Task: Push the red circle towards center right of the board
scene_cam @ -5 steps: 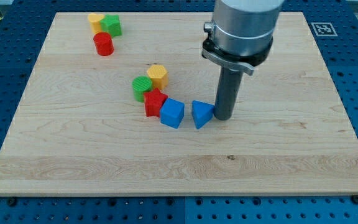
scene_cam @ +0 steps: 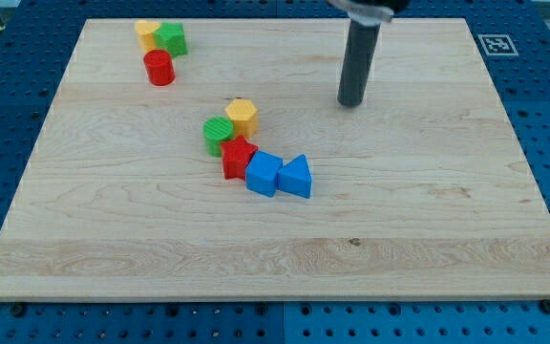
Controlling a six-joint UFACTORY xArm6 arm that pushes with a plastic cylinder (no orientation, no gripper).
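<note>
The red circle (scene_cam: 159, 68) stands near the board's top left, just below a yellow block (scene_cam: 146, 33) and a green block (scene_cam: 171, 39). My tip (scene_cam: 352, 101) is at the upper middle of the board, far to the right of the red circle and touching no block. A cluster sits mid-board: a yellow hexagon (scene_cam: 242, 117), a green circle (scene_cam: 219, 135), a red star (scene_cam: 238, 157), a blue cube (scene_cam: 264, 174) and a blue triangle (scene_cam: 295, 178).
The wooden board (scene_cam: 428, 210) lies on a blue pegboard table. A black-and-white marker (scene_cam: 496, 43) sits at the board's top right corner.
My tip has moved up the view and slightly right, away from the blue triangle. The blue triangle now sits a little further left, against the blue cube.
</note>
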